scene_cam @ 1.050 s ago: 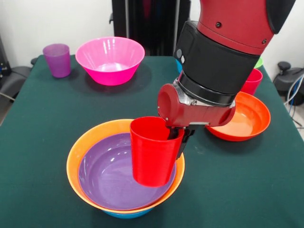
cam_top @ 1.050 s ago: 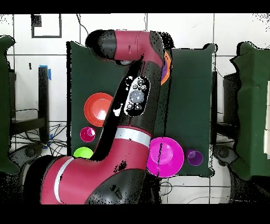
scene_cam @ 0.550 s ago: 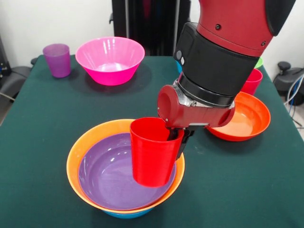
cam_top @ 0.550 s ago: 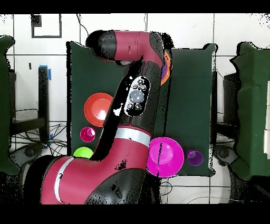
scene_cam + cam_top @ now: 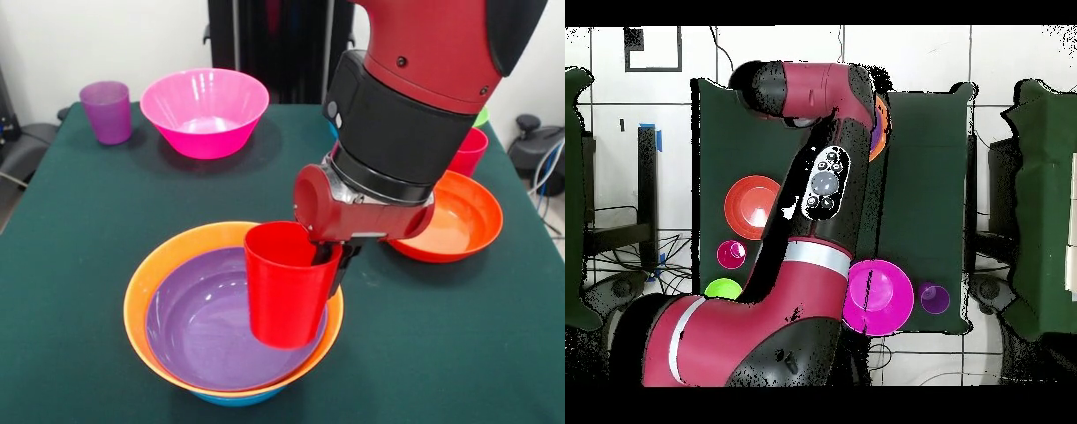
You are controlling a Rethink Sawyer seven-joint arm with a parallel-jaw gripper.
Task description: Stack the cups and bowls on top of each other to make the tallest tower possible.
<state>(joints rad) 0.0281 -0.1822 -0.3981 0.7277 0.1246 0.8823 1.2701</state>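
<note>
3 bowls are sitting nested as the tower (image 5: pixel 231 311): purple bowl (image 5: pixel 212 327) inside orange bowl (image 5: pixel 168 261), with a blue bowl (image 5: pixel 231 398) peeking out beneath. I am holding a red cup (image 5: pixel 290 283) over the purple bowl, toward its side nearest the red-orange bowl (image 5: pixel 455 225). The gripper (image 5: pixel 334 256) is clenching the cup's rim, 1 finger inside and 1 outside. For a clean placement I am wanting the cup upright and closer to the purple bowl's centre before I am letting go, since a landing on the sloped wall looks likely to tip it. Against the frame 1 s back, the cup is sitting a touch lower and nearer the red-orange bowl. The pink bowl (image 5: pixel 205 110) and purple cup (image 5: pixel 107 110) are waiting well beyond the tower.
</note>
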